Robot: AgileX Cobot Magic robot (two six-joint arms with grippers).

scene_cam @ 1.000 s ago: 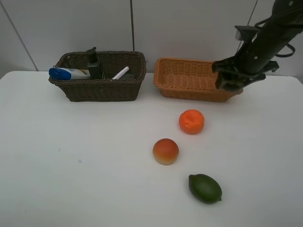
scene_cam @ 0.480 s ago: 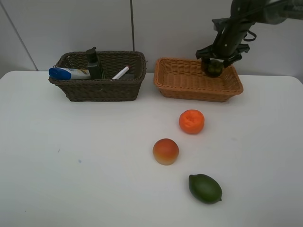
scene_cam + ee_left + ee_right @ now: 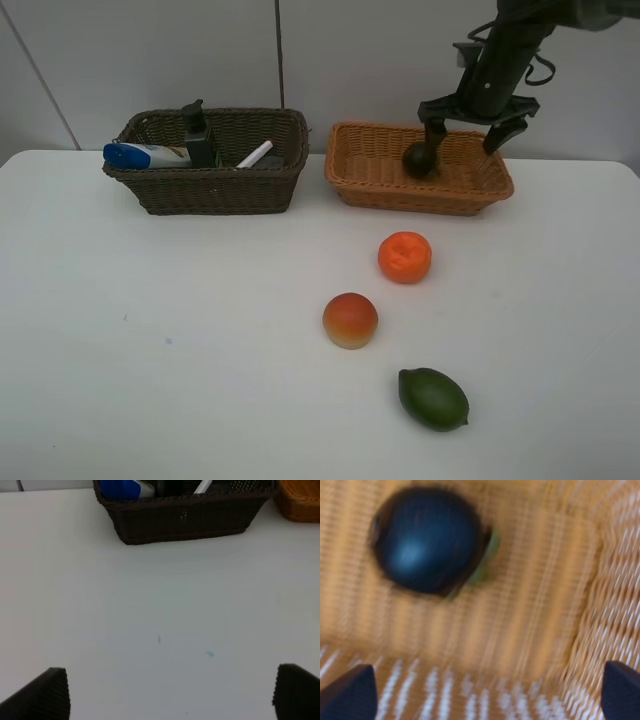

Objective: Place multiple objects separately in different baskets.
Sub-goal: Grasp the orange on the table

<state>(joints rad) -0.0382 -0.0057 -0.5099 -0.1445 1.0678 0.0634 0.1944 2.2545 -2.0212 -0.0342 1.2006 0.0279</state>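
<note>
Exterior high view is showing a white table [image 3: 150,380], with the dark brown basket [image 3: 215,190] sitting at the far left and the light orange basket [image 3: 380,185] just beside it. The right gripper [image 3: 463,135] is hanging over the light basket, jaws wide apart, gripping nothing. The left gripper [image 3: 170,695] is also standing wide apart, over bare table. The mangosteen [image 3: 420,160] is lying inside the light basket. The orange [image 3: 405,256], peach [image 3: 350,320] and lime [image 3: 433,398] are lying on the table, apart from each other. The dark basket is holding a white bottle [image 3: 150,155], a pump bottle [image 3: 198,135] and a marker [image 3: 254,154]

High camera overlooks whole table [image 3: 150,350]; right wrist close, looking down into light basket [image 3: 535,605]; left wrist high, facing bare table, dark basket [image 3: 185,517] at the top edge of its view.
</note>
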